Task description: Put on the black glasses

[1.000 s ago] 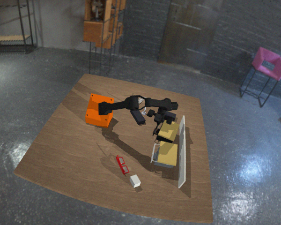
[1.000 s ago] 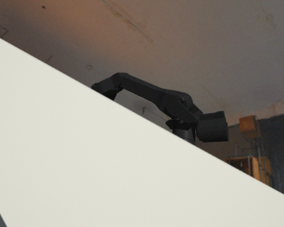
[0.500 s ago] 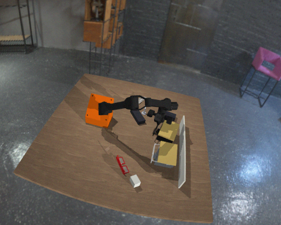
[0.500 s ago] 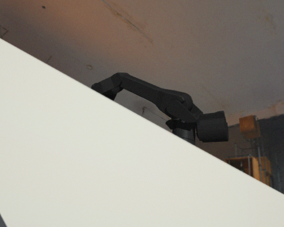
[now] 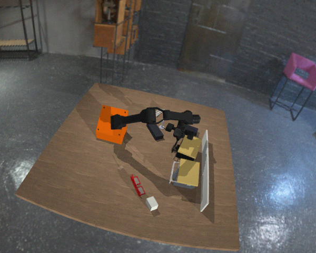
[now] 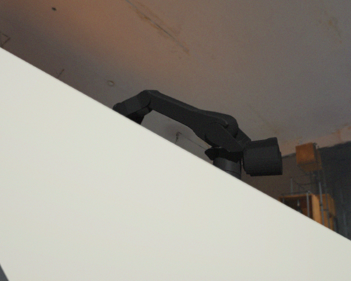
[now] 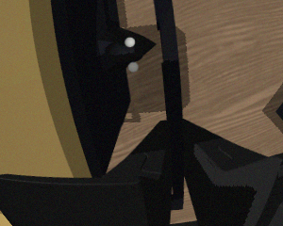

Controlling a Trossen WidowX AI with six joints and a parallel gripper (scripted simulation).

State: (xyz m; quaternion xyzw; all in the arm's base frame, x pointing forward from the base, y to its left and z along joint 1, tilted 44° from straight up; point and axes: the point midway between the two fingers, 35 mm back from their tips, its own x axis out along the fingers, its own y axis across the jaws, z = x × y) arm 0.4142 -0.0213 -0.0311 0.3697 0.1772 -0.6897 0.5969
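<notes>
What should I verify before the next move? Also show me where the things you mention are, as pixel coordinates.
- Tool (image 5: 177,138) (image 7: 172,128) shut on the black glasses (image 5: 177,148) (image 7: 174,94): ok
- Bridge on the nose (image 7: 143,44): not ok, a gap shows in the wrist view
- Yellow tag on the nearest head (image 5: 189,147) (image 7: 42,94): cannot tell
- Both temples behind the ears: cannot tell
- Red glasses (image 5: 134,182) away from both heads: ok
- Exterior view of heads: not ok, white panel (image 5: 204,171) (image 6: 109,181) blocks it
</notes>
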